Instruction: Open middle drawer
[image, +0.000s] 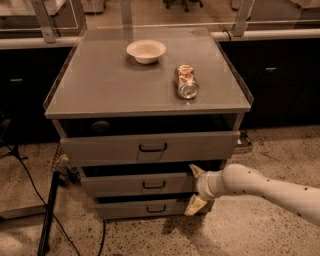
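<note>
The middle drawer (125, 186) is the grey front between a taller top drawer (110, 149) and a shorter bottom drawer (125, 209). Its small dark loop handle (153, 185) sits at the centre. My gripper (195, 188) is at the right end of the middle drawer front, to the right of the handle. Its fingers are spread apart, one (196, 171) at the drawer's upper edge and one (194, 205) below its lower edge. My white arm (260, 190) reaches in from the right. A dark gap shows above the middle drawer front.
On the cabinet top (100, 85) stand a white bowl (146, 51) and a can (186, 81) lying on its side. A dark stand leg (47, 215) and cables lie on the floor to the left. Dark counters run behind.
</note>
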